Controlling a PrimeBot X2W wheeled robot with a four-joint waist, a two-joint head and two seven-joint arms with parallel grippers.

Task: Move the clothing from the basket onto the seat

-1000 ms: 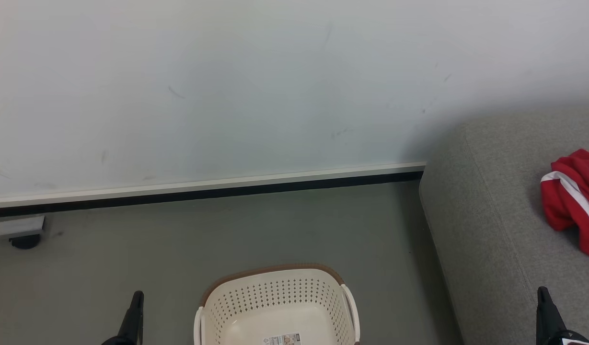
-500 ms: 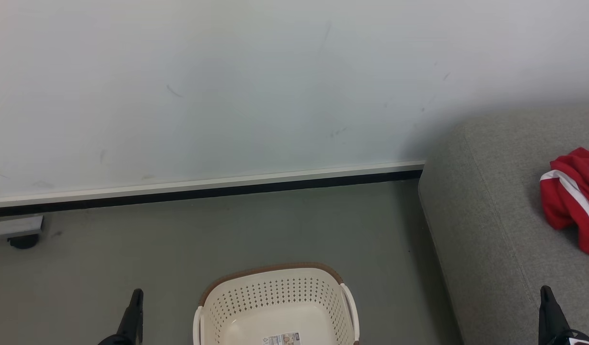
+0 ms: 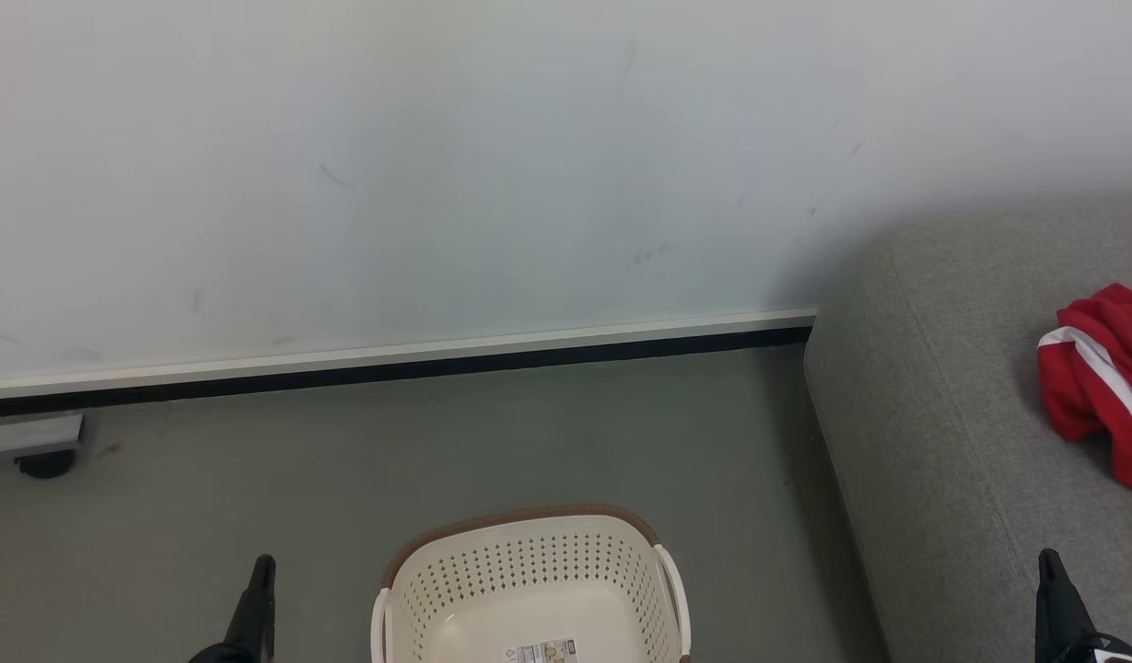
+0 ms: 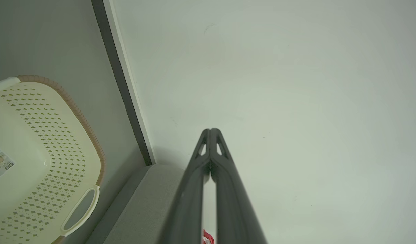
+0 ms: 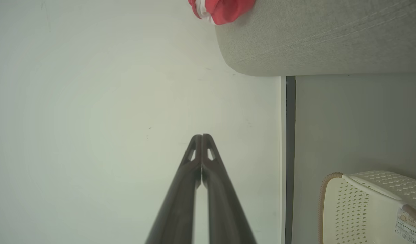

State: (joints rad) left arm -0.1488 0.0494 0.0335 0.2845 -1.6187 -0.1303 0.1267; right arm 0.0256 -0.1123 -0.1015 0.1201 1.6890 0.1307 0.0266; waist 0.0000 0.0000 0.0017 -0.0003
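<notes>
- Low in the middle of the head view, we see the basket [image 3: 529,566] standing on the grey floor [image 3: 437,442]. Its brown rim curves toward the wall [image 3: 437,184].
- A small label sticker [image 3: 540,652] lies on the basket's pale bottom, and the lower edge of the view cuts off the near part of the basket.
- To the right we find the seat [image 3: 943,414], its rounded corner reaching the wall.
- We see the clothing [image 3: 1095,387] lying crumpled on top of the seat. It is red with a white stripe, partly cut off by the right edge, and well apart from the basket.
- Our left hand [image 3: 264,569] shows at the lower left, over the floor just beside the basket. Its two dark fingers are pressed together tip to tip and hold nothing.
- Our right hand [image 3: 1046,564] shows at the lower right against the seat's grey fabric, below the clothing and not touching it. Its fingers are likewise pressed together and hold nothing.
- Along the foot of the wall we note a pale baseboard [image 3: 390,354] with a dark strip beneath it.
- At the far left we see a dark wheel [image 3: 45,463] under a grey edge.
</notes>
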